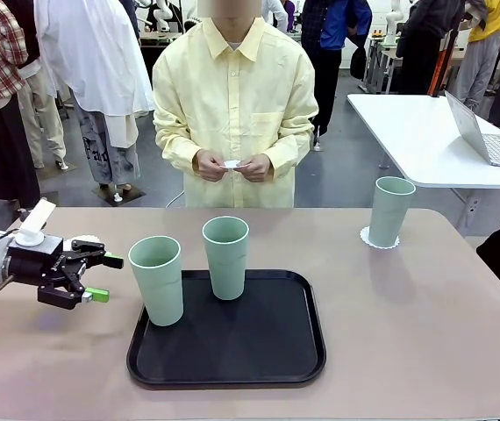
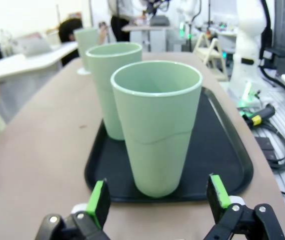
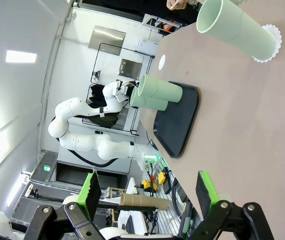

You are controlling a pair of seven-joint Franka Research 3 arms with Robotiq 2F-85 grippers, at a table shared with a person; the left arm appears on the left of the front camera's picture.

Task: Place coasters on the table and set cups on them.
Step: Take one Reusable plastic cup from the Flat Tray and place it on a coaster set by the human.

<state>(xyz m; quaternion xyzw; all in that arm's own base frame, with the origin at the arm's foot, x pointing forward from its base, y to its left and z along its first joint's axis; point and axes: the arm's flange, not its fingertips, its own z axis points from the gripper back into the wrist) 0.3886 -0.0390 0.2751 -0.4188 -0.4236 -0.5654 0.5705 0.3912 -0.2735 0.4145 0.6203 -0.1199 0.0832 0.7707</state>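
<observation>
Wide and empty, the left hand (image 1: pixel 106 277) hangs beside a cup (image 1: pixel 157 281) on the tray (image 1: pixel 232 355); right hand (image 3: pixel 146 187) wide, empty

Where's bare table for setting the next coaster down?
Free: the table right of the tray, in front of the far-right cup; also the strip between tray and person. Crowded: left of the tray, by the open left gripper and two cups.

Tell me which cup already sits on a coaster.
The lone cup at the right, standing on a white scalloped coaster; the other two stand on the black tray.
</observation>
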